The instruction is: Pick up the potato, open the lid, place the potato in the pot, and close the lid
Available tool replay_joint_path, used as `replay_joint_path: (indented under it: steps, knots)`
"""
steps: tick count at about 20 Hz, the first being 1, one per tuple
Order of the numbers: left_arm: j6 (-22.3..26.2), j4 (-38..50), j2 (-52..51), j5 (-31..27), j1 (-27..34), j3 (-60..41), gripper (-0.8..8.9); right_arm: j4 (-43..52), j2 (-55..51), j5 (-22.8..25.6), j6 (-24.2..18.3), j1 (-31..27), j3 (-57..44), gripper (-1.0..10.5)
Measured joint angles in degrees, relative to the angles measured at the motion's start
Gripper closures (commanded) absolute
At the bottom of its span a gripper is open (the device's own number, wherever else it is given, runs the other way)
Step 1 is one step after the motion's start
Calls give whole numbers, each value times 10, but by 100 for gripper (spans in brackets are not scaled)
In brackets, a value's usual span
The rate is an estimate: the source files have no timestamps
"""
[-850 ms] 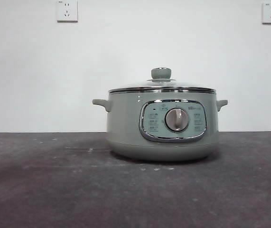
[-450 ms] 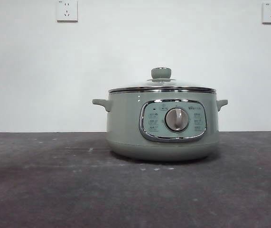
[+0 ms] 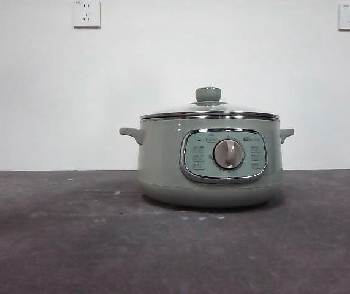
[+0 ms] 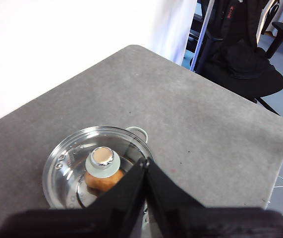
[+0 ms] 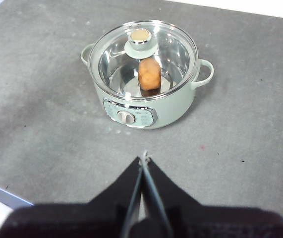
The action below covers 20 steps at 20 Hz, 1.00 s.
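Observation:
The pale green pot (image 3: 210,160) stands on the grey table with its glass lid (image 3: 209,112) seated on the rim. Through the glass, the orange-brown potato (image 5: 149,74) lies on the pot's steel floor; the same potato (image 4: 101,180) shows partly under the lid knob (image 4: 102,161) from the left wrist. My left gripper (image 4: 146,163) hovers above the pot's edge, jaws shut and holding nothing. High above the table, in front of the pot's dial side, hangs my right gripper (image 5: 143,159), shut and holding nothing. Neither arm appears in the front view.
A white wall with two sockets (image 3: 86,13) rises behind the table. The table's rounded far corner (image 4: 131,48) and its edge (image 4: 280,148) border a black office chair (image 4: 245,59) standing on the floor beyond.

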Motion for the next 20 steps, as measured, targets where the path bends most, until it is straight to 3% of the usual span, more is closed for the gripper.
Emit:
replay_joint_path:
  steps: [4,10,13,20]
  knots:
    - [8,-1,-33,0,69,-1,817,0,16,0,1,0,0,946]
    - [41,4,-176,2,190,-55,817,0,52,0,1,0,0,946]
    - [57,68,-277,5,262,-203,817,0,75,0,1,0,0,946]
    - [82,504,-551,30,341,-759,817,0,143,11,1,0,0,946]
